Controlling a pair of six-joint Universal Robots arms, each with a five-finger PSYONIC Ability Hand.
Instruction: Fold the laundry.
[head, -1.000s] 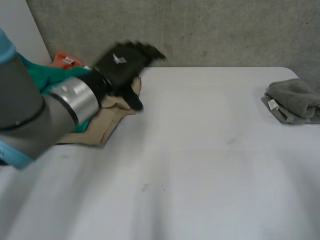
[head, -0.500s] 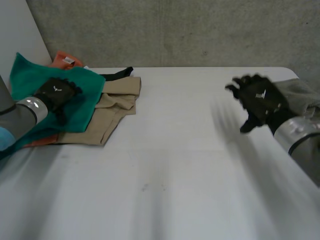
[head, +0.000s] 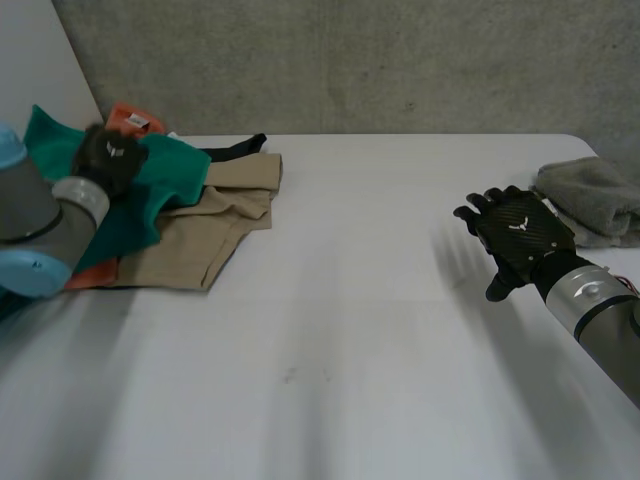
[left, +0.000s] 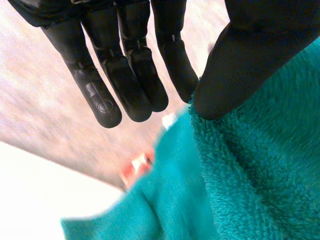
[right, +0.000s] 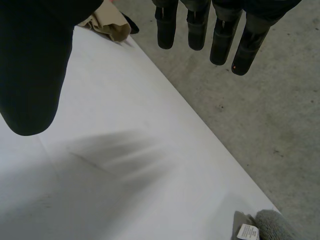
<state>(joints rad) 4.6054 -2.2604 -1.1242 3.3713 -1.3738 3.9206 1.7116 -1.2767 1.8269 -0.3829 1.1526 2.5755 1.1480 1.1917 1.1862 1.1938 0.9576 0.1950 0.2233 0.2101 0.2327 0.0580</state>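
At the table's (head: 330, 330) far left corner, the left hand (head: 112, 160) lifts the teal towel (head: 170, 180), which tops a pile with a tan garment (head: 215, 225), an orange cloth (head: 135, 118) and a black cloth (head: 235, 147). Its fingers (left: 130, 85) are straight and reach past the towel's edge, the index finger and thumb (left: 240, 65) tip pinching the cloth. The right hand (head: 520, 235) hovers spread and empty near the right edge, just beside the folded grey towel (head: 590, 195) at the far right corner
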